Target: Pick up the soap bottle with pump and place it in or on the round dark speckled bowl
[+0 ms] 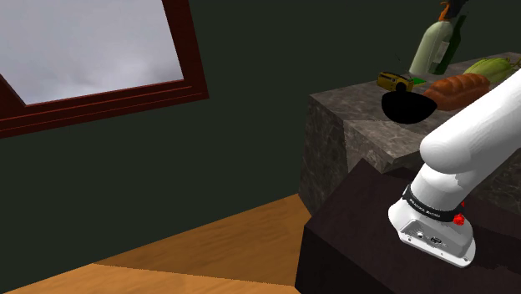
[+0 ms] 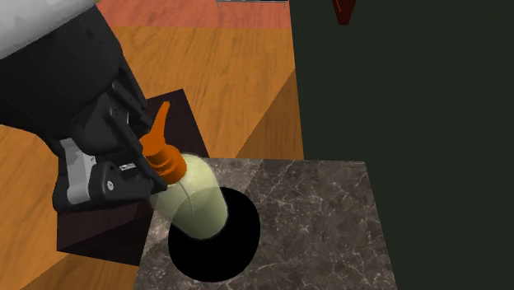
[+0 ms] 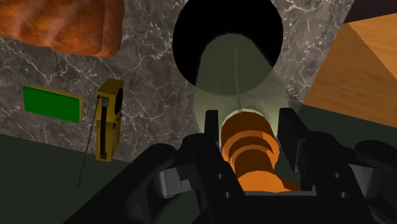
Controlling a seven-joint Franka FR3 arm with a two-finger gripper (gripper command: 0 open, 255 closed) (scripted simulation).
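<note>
- The bowl (image 1: 407, 107) sits on the tabletop (image 1: 367, 134), near the edge by the stand (image 1: 367, 242).
- The bottle (image 1: 436, 46), clasped in the end effector (image 3: 248, 124), hangs over the bowl.
- In the shoulder view, the loaf (image 1: 455, 90) lies right of the bowl and the radio (image 1: 394, 81) just behind.

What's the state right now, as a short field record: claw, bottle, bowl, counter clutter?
claw: shut on the soap bottle at its orange pump neck
soap bottle: pale green body, held above the bowl, not yet in it
bowl: round, black, on the marbled counter
clutter: loaf, green block, yellow gadget
</note>
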